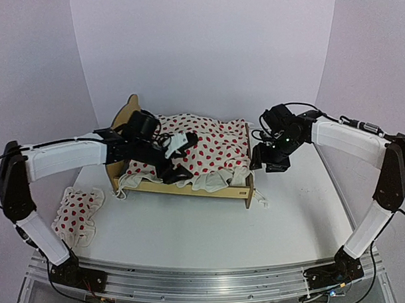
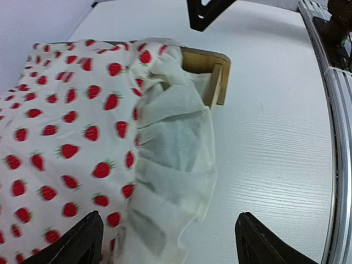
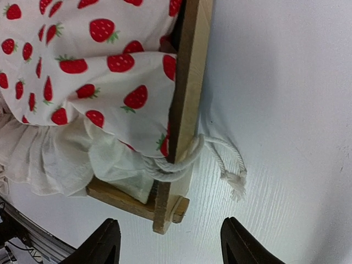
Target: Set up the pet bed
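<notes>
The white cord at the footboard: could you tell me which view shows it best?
Right wrist view: the white cord crosses the footboard close up. Top view shows only a tiny strand; left wrist shows none.

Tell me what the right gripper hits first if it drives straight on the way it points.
Most likely the pet bed: the wooden end of its footboard sits between the fingers of the part-open right gripper, with the white table just behind. Depth is unclear.

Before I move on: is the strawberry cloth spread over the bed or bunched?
Spread: cloth covers the pet bed, ruffle draping over its side.
</notes>
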`<state>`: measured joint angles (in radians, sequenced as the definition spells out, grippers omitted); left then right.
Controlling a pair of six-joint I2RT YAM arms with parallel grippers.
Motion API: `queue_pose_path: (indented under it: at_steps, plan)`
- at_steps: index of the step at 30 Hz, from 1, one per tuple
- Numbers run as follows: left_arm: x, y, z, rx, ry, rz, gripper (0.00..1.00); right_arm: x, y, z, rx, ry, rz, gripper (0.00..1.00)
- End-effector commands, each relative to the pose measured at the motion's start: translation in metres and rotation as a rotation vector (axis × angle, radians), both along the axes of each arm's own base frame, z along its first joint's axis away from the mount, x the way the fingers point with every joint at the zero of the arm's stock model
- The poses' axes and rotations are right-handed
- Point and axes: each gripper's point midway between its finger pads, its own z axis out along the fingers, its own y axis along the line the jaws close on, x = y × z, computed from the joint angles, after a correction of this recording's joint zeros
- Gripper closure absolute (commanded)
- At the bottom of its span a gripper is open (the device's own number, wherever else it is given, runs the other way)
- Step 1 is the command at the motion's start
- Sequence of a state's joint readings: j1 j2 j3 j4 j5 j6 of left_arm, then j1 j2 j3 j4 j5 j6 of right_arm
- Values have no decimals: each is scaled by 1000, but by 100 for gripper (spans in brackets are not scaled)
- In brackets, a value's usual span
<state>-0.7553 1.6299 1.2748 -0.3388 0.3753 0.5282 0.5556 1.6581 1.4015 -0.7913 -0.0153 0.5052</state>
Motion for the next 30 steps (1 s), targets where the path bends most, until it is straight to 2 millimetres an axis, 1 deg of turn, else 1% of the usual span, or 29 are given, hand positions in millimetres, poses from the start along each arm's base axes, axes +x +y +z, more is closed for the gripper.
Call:
queue_pose_path:
  at_steps: [1, 2, 3, 4, 7, 11, 13, 15, 17, 20, 21, 22, 24, 26, 28, 30]
  plan:
    - [-4, -53, 17, -85, -31, -165, 15, -5, -15, 2, -27, -31, -56, 37]
    - [-1, -60, 13, -94, -12, -165, 15, -7, -19, 0, -44, -34, -60, 37]
    - [2, -67, 17, -115, -8, -161, 14, -8, -23, -2, -59, -39, -64, 37]
    - [6, -75, 12, -124, 10, -158, 14, -10, -26, -2, -69, -44, -67, 37]
    - [14, -92, 5, -142, 56, -161, 15, -15, -34, -7, -94, -47, -76, 37]
    - [21, -110, -17, -127, 95, -147, 16, -18, -38, -12, -107, -37, -53, 37]
    - [20, -117, -23, -115, 93, -145, 17, -17, -38, -12, -110, -41, -20, 37]
    - [18, -121, -33, -92, 106, -146, 20, -15, -39, -12, -108, -44, 12, 40]
    - [15, -124, -40, -78, 119, -152, 22, -13, -34, -13, -96, -52, 77, 45]
    - [18, -127, -46, -66, 122, -135, 25, -8, -30, -20, -108, -113, 200, 53]
    - [23, -129, -48, -63, 118, -119, 28, -6, -33, -26, -115, -131, 224, 55]
    - [27, -130, -49, -59, 114, -103, 35, -4, -36, -33, -122, -144, 239, 58]
    - [33, -132, -46, -55, 110, -78, 54, -4, -42, -49, -140, -148, 261, 61]
    - [37, -132, -38, -53, 110, -63, 69, -6, -38, -59, -128, -147, 296, 61]
    - [34, -129, -26, -55, 129, -56, 82, -8, -36, -69, -114, -146, 314, 61]
    - [28, -125, -14, -65, 142, -71, 96, -9, -39, -82, -123, -151, 306, 62]
